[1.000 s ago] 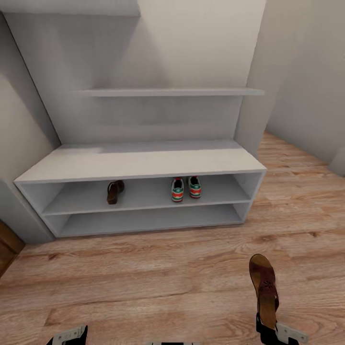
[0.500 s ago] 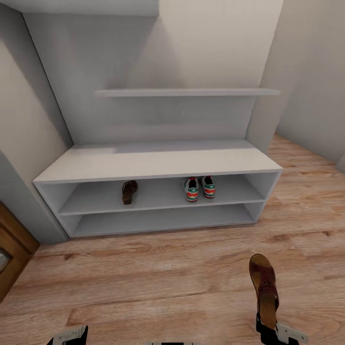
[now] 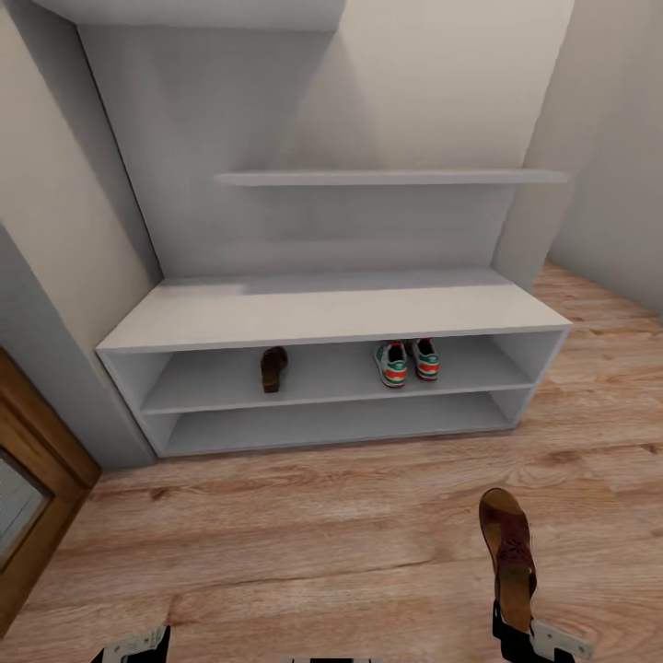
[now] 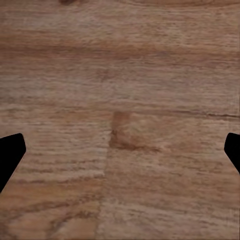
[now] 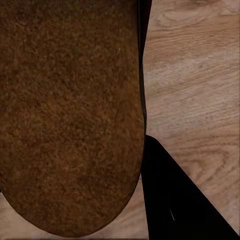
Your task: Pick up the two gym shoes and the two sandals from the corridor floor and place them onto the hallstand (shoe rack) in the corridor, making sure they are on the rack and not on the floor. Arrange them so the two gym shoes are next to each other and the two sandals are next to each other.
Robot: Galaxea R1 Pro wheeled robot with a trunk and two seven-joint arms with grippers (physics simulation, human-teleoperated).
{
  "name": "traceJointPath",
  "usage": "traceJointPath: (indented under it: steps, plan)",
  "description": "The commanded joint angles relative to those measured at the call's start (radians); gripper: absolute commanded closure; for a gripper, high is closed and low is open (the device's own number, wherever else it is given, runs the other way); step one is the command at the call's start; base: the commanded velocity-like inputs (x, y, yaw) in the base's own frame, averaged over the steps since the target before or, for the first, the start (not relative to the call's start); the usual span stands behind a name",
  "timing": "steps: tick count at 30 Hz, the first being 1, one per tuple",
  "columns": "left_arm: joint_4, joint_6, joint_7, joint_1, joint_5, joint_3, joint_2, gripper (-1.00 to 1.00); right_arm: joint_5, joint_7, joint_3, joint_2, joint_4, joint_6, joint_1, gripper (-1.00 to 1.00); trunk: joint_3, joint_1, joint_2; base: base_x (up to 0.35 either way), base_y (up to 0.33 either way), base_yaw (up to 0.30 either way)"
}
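Now the right gripper [image 3: 514,619], clamped on the second sandal [image 3: 508,552] pointing twelve o'clock, has its shelved mate [image 3: 273,368] at eleven o'clock.

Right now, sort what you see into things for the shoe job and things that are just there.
For the job:
- rack
- two sneakers on its upper open shelf
- sandal on that shelf
- sandal held by the right gripper
- floor

Just there:
- wooden door frame
- walls

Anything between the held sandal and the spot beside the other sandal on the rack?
Nothing visible. Bare corridor floor separates the sandal in the right gripper from the hallstand; the shelf beside the racked sandal is open.
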Motion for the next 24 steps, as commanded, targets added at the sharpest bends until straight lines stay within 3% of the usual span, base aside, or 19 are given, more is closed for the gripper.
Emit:
traceJointPath:
  steps: [1, 5, 11, 12, 14, 16, 17, 20, 22, 23, 24]
  plan:
    - [0.001, -0.004, -0.008, -0.001, -0.011, 0.007, -0.001, -1.0, 0.001, 0.002, -0.004, 0.0, 0.001, -0.002, 0.0, 1.0, -0.001, 0.0, 0.0, 0.0, 0.081, 0.0]
    - [0.001, -0.015, -0.014, -0.001, -0.015, -0.001, -0.003, -1.0, 0.005, 0.004, -0.003, 0.0, 0.004, -0.002, 0.0, 1.0, -0.001, 0.0, 0.0, 0.0, 0.045, 0.0]
    - [0.02, -0.13, -0.05, 0.0, -0.016, -0.029, -0.003, -1.0, 0.013, 0.008, 0.015, 0.003, 0.001, 0.0, 0.0, 1.0, -0.001, 0.0, 0.0, 0.0, 0.006, 0.0]
    - [0.025, -0.146, -0.068, 0.0, -0.016, -0.033, -0.003, -1.0, 0.015, 0.008, 0.021, 0.004, 0.001, 0.001, 0.0, 1.0, -0.001, 0.0, 0.0, 0.0, 0.002, 0.0]
    - [0.048, -0.205, -0.205, 0.001, -0.011, -0.041, -0.001, -1.0, 0.04, 0.007, 0.06, 0.027, -0.003, 0.007, 0.0, 1.0, -0.001, 0.0, 0.0, 0.0, 0.001, 0.0]
    - [0.055, -0.216, -0.259, 0.001, -0.008, -0.04, -0.001, -1.0, 0.053, 0.007, 0.073, 0.038, -0.006, 0.014, 0.0, 1.0, -0.001, 0.0, 0.0, 0.0, 0.0, 0.0]
    - [0.063, -0.226, -0.328, 0.002, -0.002, -0.038, 0.001, -1.0, 0.085, 0.005, 0.088, 0.065, -0.03, 0.05, 0.0, 1.0, -0.001, 0.0, 0.0, 0.0, 0.0, 0.0]
    - [0.066, -0.23, -0.35, 0.004, 0.008, -0.035, 0.002, -1.0, 0.113, 0.005, 0.093, 0.088, -0.072, 0.104, 0.0, 1.0, -0.001, 0.0, 0.0, 0.0, 0.0, 0.0]
    - [0.065, -0.233, -0.364, 0.022, 0.029, -0.019, 0.005, -1.0, 0.159, 0.003, 0.096, 0.123, -0.162, 0.228, 0.0, 1.0, -0.001, 0.0, 0.0, 0.0, 0.0, 0.0]
    - [0.065, -0.233, -0.364, 0.022, 0.029, -0.019, 0.005, -1.0, 0.159, 0.003, 0.096, 0.123, -0.162, 0.228, 0.0, 1.0, -0.001, 0.0, 0.0, 0.0, 0.0, 0.0]
    - [0.055, -0.236, -0.369, 0.043, 0.041, -0.002, 0.008, -1.0, 0.213, -0.006, 0.098, 0.17, -0.274, 0.406, -0.001, 1.0, -0.001, 0.0, 0.0, 0.0, 0.0, 0.0]
